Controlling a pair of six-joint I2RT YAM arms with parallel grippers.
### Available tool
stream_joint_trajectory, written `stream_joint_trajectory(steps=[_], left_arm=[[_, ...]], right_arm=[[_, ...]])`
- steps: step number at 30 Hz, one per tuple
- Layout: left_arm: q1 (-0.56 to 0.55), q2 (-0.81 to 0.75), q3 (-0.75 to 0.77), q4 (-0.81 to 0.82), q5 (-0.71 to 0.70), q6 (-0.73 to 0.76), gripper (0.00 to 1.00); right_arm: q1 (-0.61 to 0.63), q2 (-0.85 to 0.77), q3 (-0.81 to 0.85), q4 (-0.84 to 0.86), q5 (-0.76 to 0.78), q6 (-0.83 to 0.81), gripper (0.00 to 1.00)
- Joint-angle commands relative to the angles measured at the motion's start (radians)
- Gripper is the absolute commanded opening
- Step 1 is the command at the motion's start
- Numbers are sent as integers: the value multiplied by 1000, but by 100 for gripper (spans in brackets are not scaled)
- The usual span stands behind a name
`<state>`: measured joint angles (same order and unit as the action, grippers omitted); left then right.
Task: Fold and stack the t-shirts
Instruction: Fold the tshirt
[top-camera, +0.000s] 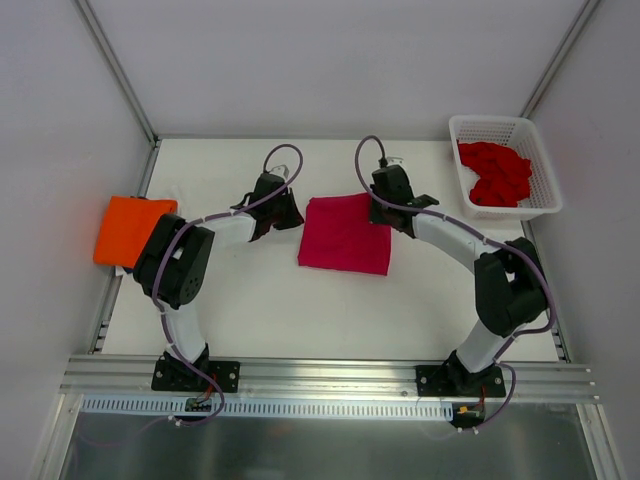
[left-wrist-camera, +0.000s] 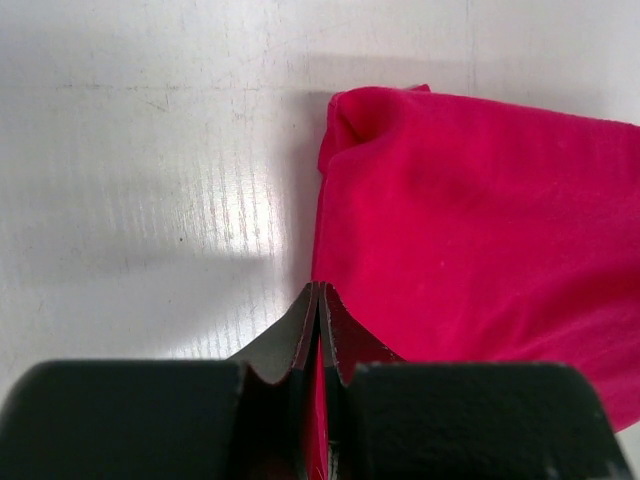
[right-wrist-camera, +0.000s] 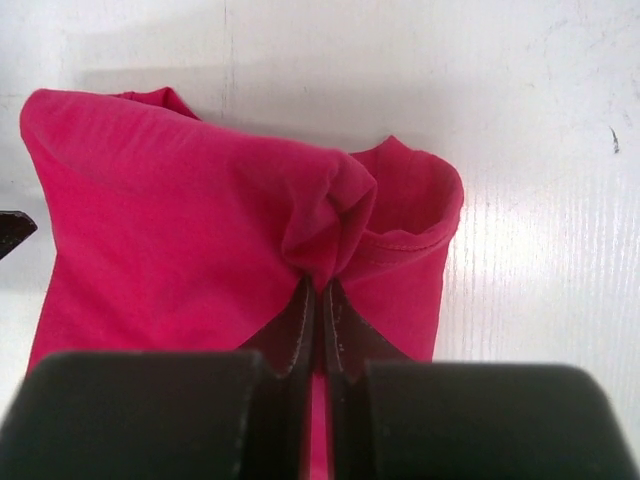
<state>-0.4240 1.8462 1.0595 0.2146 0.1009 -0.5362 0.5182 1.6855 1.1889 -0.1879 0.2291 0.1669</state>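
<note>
Crimson-pink t-shirt (top-camera: 345, 235) lies flat at table ctr. L gripper (left-wrist-camera: 318, 292) jaws clamped on its edge, approx 10 o'clock. R gripper (right-wrist-camera: 320, 288) jaws clamped on bunched cloth, approx 2 o'clock. Orange t-shirt (top-camera: 125, 228) at table's 9 o'clock.

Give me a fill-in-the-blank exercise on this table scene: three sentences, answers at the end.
1. The left gripper and the right gripper are each ____ on the pink t-shirt.
2. The red t-shirts lie in the white ____.
3. The folded t-shirt at the left edge of the table is ____ in colour.

Missing words: shut; basket; orange.
</note>
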Motion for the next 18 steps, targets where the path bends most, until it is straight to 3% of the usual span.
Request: stream_joint_trajectory(steps=[1, 18], left_arm=[[5, 11, 33, 39, 33, -16, 0], [5, 35, 36, 65, 71, -15, 0]], right_arm=[[11, -32, -6, -27, 32, -20, 0], [31, 14, -23, -130, 177, 31, 0]])
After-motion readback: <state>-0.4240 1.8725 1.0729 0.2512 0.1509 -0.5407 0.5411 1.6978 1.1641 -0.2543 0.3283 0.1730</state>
